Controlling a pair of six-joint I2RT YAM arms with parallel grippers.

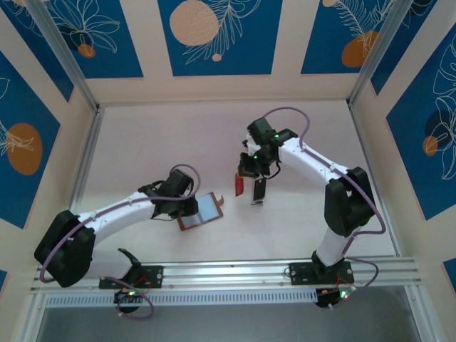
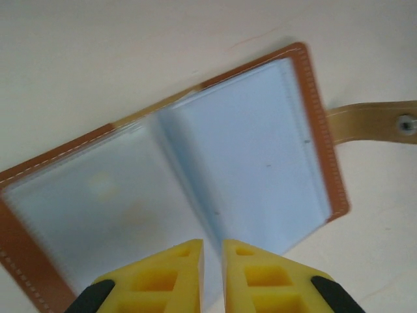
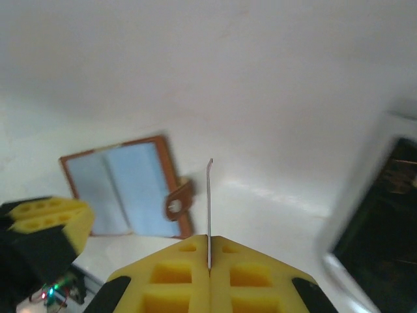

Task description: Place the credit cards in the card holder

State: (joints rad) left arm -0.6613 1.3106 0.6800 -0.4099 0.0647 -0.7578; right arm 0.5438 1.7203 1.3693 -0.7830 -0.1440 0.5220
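The left gripper (image 2: 213, 246), fingers slightly apart, sits at the near edge of the brown leather card holder (image 2: 254, 150), which lies open. It grips nothing. The right gripper (image 3: 209, 241) clamps a thin flat credit card (image 3: 209, 195), with the holder ahead to its left. The next move is probably sliding the card into a pocket.

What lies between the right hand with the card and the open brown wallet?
Only bare table lies there, seen in the right wrist view; the card holder's snap strap reaches toward the right hand and its card.
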